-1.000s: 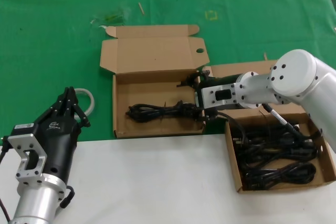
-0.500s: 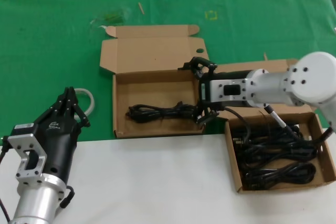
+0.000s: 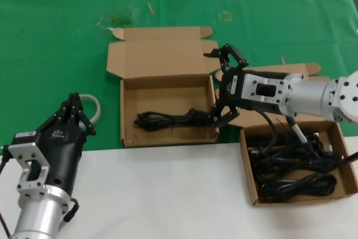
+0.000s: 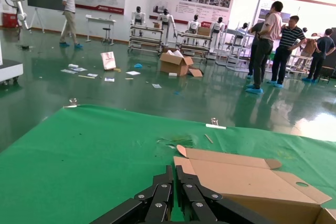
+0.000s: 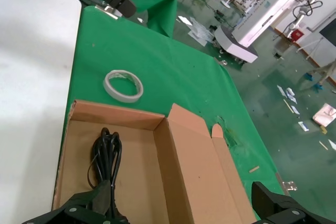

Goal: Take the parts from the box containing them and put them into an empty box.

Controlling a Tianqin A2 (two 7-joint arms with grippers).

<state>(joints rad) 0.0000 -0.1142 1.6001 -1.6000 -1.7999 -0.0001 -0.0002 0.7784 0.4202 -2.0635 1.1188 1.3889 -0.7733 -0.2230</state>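
One cord bundle (image 3: 170, 119) lay on the floor of the empty box (image 3: 166, 90), along its near wall, and nothing gripped it any more. A second earlier the right claw (image 3: 224, 85) had been low over that box's right end; now it had lifted and swung back toward the full box (image 3: 341, 155) beside it, fingers spread wide and empty. That looked like one delivery finished, with many cords (image 3: 293, 169) left. Well to that box's left, the left claw (image 3: 72, 110) sat pinched closed, idle.

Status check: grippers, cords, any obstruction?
Right gripper open over empty box edge. Left gripper shut, parked. One cord delivered; rest in full box. Nothing blocking.
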